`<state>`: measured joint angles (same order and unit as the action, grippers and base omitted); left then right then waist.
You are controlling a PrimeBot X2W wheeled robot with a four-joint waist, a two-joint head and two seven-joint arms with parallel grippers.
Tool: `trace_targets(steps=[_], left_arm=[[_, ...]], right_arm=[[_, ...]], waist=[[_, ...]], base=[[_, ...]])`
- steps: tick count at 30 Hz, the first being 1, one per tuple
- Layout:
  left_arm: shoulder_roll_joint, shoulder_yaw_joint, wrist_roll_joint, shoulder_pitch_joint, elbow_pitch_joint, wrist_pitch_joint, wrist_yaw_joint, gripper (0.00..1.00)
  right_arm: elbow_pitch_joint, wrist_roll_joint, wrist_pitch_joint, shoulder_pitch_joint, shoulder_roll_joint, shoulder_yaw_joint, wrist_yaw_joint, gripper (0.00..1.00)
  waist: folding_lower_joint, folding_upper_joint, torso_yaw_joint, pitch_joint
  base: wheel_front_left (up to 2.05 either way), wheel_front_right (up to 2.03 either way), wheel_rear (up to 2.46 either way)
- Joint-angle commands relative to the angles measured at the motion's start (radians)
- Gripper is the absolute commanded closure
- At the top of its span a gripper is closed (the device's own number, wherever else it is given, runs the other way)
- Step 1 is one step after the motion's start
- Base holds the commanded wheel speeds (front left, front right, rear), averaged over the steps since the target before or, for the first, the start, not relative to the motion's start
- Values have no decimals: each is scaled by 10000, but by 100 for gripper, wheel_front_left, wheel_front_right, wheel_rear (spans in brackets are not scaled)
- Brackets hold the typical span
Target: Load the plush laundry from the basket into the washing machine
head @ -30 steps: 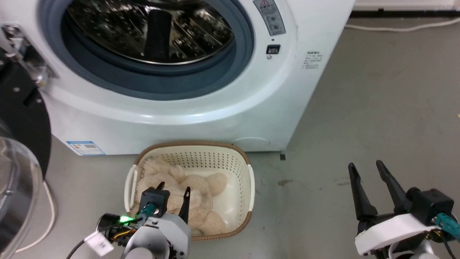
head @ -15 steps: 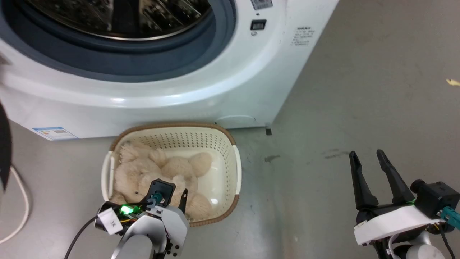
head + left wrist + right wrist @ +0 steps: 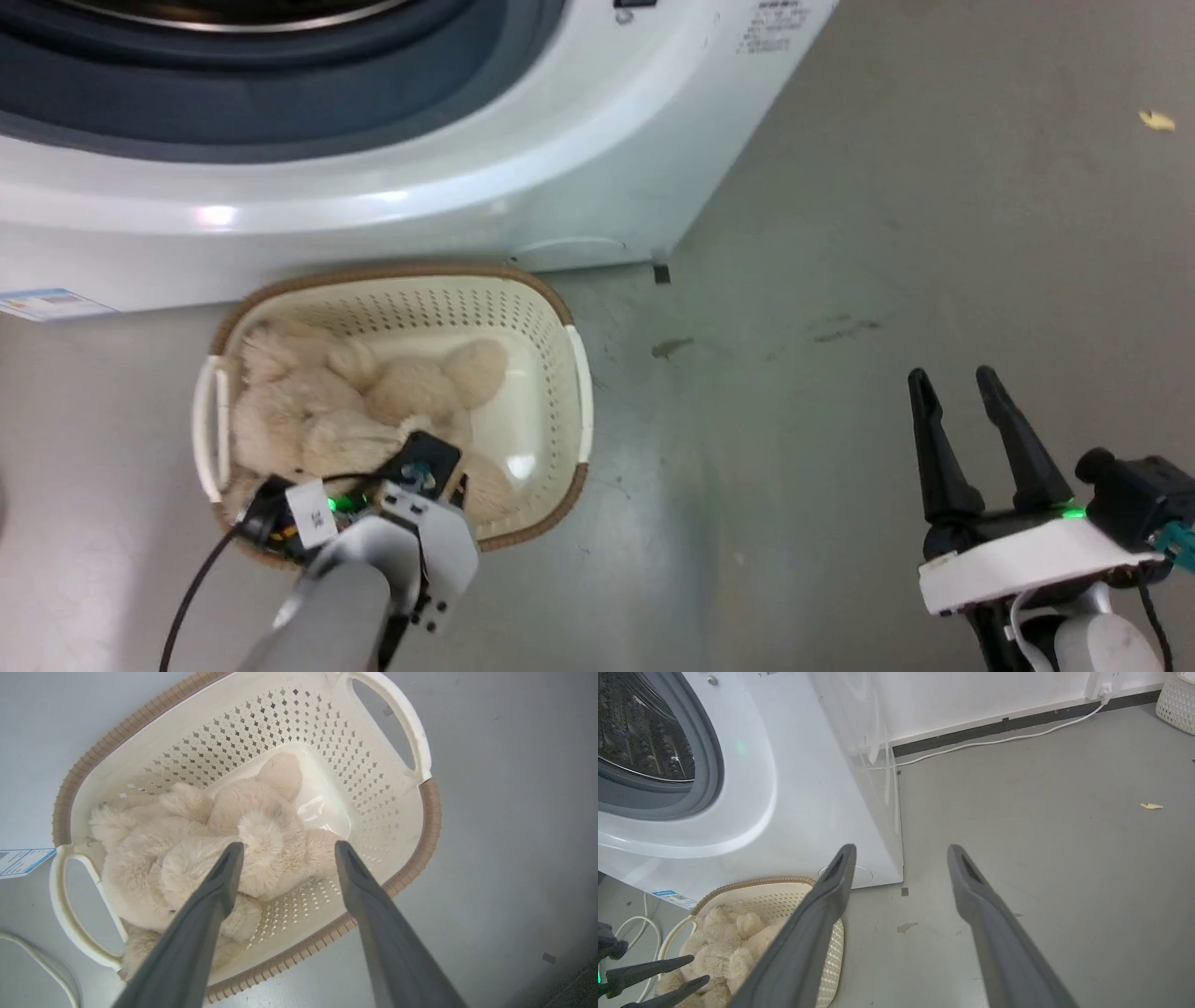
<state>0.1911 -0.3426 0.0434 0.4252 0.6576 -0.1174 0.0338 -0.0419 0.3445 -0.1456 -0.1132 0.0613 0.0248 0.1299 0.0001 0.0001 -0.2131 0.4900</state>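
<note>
So since a second ago the head camera has tipped down, which is why the washer [image 3: 467, 205] sits higher in frame. The real change is the left arm: it has pitched over steeper above the basket [image 3: 523, 317], and in the head view its fingertips are now tucked out of sight behind the wrist.

The bear [image 3: 196, 858] is lying in the basket, bunched toward the handle on the robot's left side, with bare bottom showing on the other side. The left gripper [image 3: 288, 845] points down into the basket from over its near rim with its fingers spread wide and nothing between them but fur. One tip is right at a fluffy lump of the bear (can't tell if it's actually touching), and the other is over the perforated wall just beside a limb.

The basket sits on the floor [image 3: 840, 233] right against the washer's front.

The right gripper [image 3: 952, 376] is well off to the basket's right, low over bare floor. Its fingers are spread too and point toward the washer, gripping nothing.
</note>
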Motion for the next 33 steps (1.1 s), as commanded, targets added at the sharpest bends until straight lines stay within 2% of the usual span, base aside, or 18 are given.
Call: trace_targets(steps=[1, 4, 13, 20, 33], left_arm=[[150, -126, 120, 344, 213, -48, -111, 0], [318, -245, 139, 648, 475, -66, -289, 0], [688, -673, 60, 1450, 1179, -8, -176, 0], [941, -982, 45, 2315, 1832, -350, -374, 0], [1497, -1688, 102, 3970, 3197, -1673, -641, 0]], right_arm=[[-42, 125, -115, -224, 6, -23, 5, 0], [-71, 296, -178, -340, -34, -47, 6, 0], [-201, 1049, -365, -673, -87, -119, 6, 0], [-352, 1625, -511, -929, -98, -32, 6, 0], [-586, 2586, -782, -1409, -104, 247, 7, 0]], waist=[[-1, -1, -126, 225], [-1, -1, -239, 495], [-1, -1, -575, 1336], [-1, -1, -829, 2021], [-1, -1, -1355, 3460]], base=[[0, 0, 0], [0, 0, 0], [0, 0, 0], [0, 0, 0], [0, 0, 0]])
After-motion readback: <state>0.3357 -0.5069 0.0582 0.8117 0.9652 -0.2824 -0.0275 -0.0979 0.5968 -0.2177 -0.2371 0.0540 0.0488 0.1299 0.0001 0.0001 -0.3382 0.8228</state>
